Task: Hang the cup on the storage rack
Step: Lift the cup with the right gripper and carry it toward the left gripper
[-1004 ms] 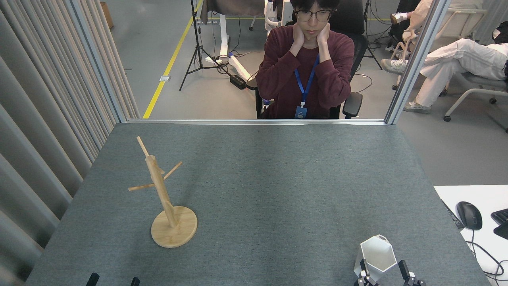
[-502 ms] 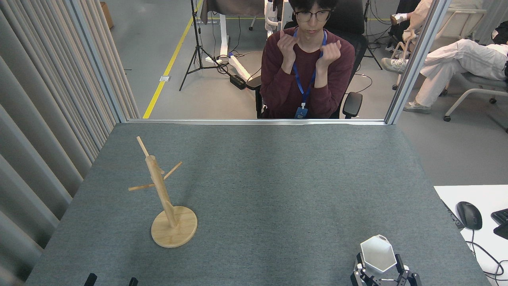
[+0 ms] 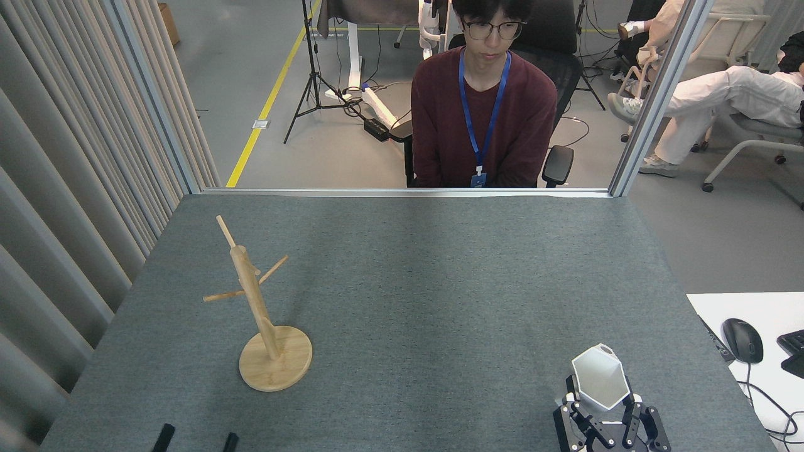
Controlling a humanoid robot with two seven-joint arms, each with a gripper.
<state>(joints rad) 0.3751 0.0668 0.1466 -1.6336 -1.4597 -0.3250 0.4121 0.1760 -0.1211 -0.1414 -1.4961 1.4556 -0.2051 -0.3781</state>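
The right pincer (image 3: 602, 422) pinches the rigid, probably fragile faceted mug (image 3: 600, 379) by its lower walls, well right of the mug tree (image 3: 257, 307).

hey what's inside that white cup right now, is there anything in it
Nothing shows inside the cup: the head view looks into its open mouth and sees only bare white walls. The very bottom is hidden by its rim and by the right gripper closed around its lower part.
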